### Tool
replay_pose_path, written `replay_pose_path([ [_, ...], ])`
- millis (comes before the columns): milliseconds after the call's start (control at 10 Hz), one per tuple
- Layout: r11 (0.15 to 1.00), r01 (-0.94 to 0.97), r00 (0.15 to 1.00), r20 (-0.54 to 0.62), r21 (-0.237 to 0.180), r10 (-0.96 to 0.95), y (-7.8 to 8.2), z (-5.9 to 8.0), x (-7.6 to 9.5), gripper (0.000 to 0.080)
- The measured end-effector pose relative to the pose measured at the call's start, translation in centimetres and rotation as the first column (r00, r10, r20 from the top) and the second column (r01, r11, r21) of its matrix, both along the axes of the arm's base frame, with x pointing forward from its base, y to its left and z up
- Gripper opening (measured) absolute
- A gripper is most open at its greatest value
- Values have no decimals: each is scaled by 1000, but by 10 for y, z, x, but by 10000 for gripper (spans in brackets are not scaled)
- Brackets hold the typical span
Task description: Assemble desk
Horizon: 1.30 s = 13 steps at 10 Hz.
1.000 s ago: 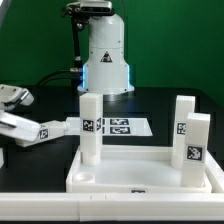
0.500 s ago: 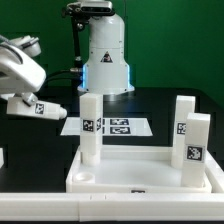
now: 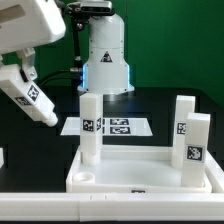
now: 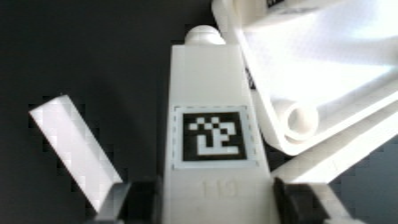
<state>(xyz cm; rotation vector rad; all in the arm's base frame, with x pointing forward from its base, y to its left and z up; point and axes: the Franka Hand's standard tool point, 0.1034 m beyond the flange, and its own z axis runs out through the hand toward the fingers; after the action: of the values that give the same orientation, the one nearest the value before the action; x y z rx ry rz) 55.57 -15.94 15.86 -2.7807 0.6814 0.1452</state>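
Above table | hand (image 3: 33, 88) clamps smooth white square post leg (image 3: 36, 103) | tilted, tagged

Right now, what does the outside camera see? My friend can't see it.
The robot's gripper holds a white desk leg tilted in the air. Three more legs stand upright in the white desk panel.
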Motion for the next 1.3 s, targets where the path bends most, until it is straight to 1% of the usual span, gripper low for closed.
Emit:
replay_pose_path([
  [100, 1000, 13, 1000, 26, -28, -13, -3, -7, -6, 284],
  [200, 996, 32, 996, 87, -79, -25, -8, -7, 0, 284],
  [300, 990, 55, 990, 134, -127, -37, -6, -5, 4, 284],
  [400, 973, 70, 976, 219, -221, -20, 16, 6, 21, 284],
  [500, 965, 57, 956, 292, -257, 21, 48, 11, 32, 284],
  [600, 961, 83, 940, 341, -265, 13, 72, 15, 43, 284],
  [700, 951, 108, 907, 420, -291, 25, 91, 17, 53, 284],
  [800, 940, 129, 878, 478, -317, 41, 97, 14, 53, 284],
  [900, 931, 145, 860, 507, -335, 49, 96, 12, 50, 284],
  [1000, 936, 133, 875, 482, -325, 43, 96, 9, 49, 284],
  [1100, 936, 136, 874, 484, -324, 41, 96, 10, 50, 284],
  [1200, 936, 123, 876, 479, -330, 54, 97, 8, 50, 284],
  [1300, 930, 53, 874, 467, -365, 133, 101, 5, 60, 284],
])
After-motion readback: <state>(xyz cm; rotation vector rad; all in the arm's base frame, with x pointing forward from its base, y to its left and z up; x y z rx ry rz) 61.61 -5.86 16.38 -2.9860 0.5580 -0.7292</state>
